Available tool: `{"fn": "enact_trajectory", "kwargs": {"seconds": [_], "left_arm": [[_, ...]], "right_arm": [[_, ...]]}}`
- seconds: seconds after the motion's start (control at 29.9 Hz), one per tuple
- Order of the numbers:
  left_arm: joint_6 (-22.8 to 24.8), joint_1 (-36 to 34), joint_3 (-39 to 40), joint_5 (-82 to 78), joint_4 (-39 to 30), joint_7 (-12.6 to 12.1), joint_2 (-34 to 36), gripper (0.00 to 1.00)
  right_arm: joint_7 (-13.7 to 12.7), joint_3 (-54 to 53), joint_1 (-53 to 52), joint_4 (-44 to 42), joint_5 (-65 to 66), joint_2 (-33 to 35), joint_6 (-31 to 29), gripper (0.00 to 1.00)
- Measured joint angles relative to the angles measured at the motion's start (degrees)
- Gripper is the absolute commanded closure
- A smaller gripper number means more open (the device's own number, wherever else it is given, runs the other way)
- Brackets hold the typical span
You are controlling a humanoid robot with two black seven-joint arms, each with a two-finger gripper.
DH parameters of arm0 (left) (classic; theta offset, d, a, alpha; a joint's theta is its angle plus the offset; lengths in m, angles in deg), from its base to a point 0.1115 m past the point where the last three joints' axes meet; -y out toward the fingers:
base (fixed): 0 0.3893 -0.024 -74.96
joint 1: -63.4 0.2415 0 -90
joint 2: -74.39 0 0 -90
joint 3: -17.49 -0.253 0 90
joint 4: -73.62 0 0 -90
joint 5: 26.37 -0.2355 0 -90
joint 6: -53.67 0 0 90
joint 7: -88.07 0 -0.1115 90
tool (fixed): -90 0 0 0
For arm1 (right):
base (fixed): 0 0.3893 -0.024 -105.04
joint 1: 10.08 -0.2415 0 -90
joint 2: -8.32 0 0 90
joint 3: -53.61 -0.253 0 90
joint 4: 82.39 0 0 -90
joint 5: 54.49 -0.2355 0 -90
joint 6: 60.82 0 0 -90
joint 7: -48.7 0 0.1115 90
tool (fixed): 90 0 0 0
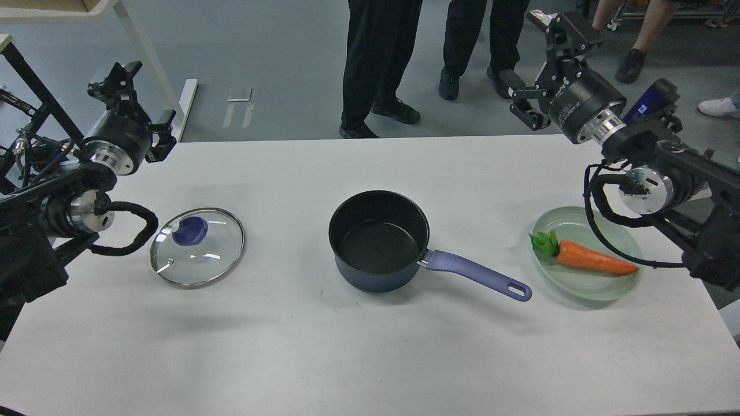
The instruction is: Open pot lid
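Observation:
The dark blue pot with a purple handle stands uncovered in the middle of the white table; its inside is black and bare. The glass lid with a blue knob lies flat on the table to the pot's left, apart from it. My left gripper is raised above the table's far left corner, open and holding nothing. My right gripper is raised beyond the table's far right edge, open and holding nothing.
A pale green plate with a toy carrot sits at the right, below my right arm. People's legs stand beyond the far edge. A table leg stands at the back left.

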Motion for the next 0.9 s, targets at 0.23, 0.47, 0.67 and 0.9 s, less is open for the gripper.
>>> {"fn": "enact_trajectory", "kwargs": {"seconds": [0.23, 0.47, 0.67, 0.9], "left_arm": [[0.1, 1.2, 2.0, 0.1, 0.4, 0.0, -1.5, 0.0], [3.0, 3.5, 6.6, 0.0, 0.5, 0.0, -3.1, 0.0], [3.4, 3.6, 7.0, 0.0, 0.5, 0.0, -3.0, 0.0], [3.4, 3.6, 7.1, 0.0, 0.5, 0.0, -2.9, 0.0]], "right_arm": [[-0.1, -11.3, 6.1, -6.1, -2.0, -8.1, -0.1, 0.0], [-0.3, -20.7, 10.2, -11.8, -5.4, -16.0, -0.4, 0.0], [-0.5, -22.6, 11.5, -13.7, -11.4, -17.9, -1.0, 0.0], [-0.6, -22.7, 12.5, -14.6, -12.1, -18.2, -3.4, 0.0]]}}
